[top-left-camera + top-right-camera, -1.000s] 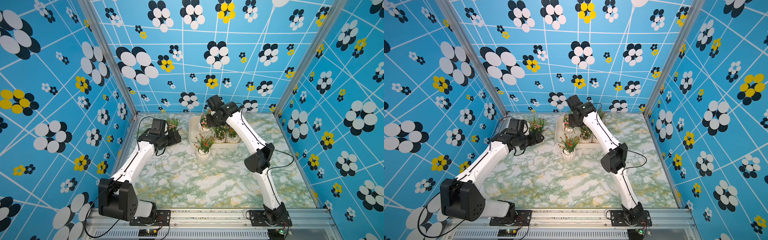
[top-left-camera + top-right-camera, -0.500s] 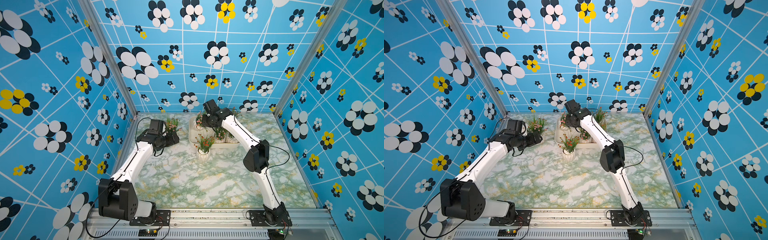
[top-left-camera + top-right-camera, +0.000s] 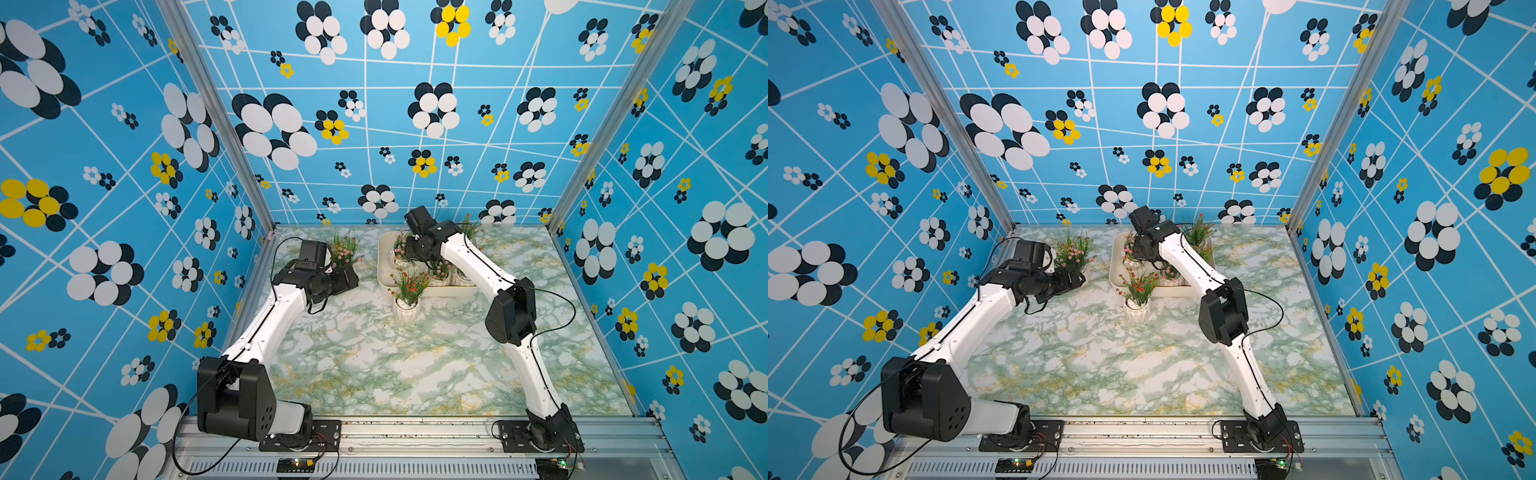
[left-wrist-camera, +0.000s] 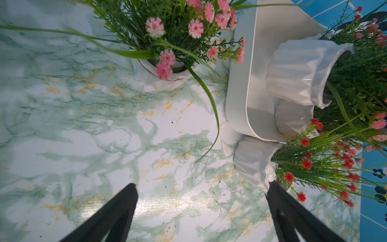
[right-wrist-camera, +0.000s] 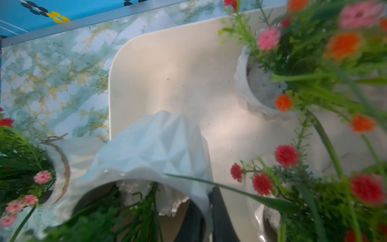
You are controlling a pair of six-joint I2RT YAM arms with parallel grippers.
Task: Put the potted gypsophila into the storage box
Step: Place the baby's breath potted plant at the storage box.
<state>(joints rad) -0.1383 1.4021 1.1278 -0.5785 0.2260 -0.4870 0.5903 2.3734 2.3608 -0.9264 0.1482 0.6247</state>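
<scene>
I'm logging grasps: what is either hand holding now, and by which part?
The right hand pinches the white faceted pot by its rim, one finger inside, one outside. The left hand is open, holding nothing.

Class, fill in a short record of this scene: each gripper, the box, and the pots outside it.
Left gripper: open, empty, above the table
Right gripper: shut on the rim of a white faceted pot
Storage box: holds other pots; the gripped pot is still above it
Outside the box: pink-flowered pot, red-flowered pot
</scene>
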